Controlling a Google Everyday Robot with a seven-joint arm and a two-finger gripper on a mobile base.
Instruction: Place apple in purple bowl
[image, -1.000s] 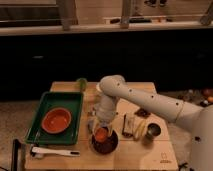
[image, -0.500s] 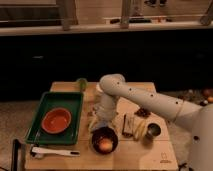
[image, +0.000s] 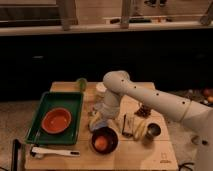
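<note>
The white arm (image: 150, 97) reaches in from the right, bends at a rounded elbow far of centre, then drops toward the near left, ending in the tool (image: 96, 121).

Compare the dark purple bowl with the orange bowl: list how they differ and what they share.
The dark purple bowl sits directly on the wooden table; the orange bowl with a red rim sits inside the green tray. The purple bowl holds the small orange-red apple; the orange bowl looks empty. The robot's hand hangs just above the purple bowl, away from the orange one. Both are round and upright.
</note>
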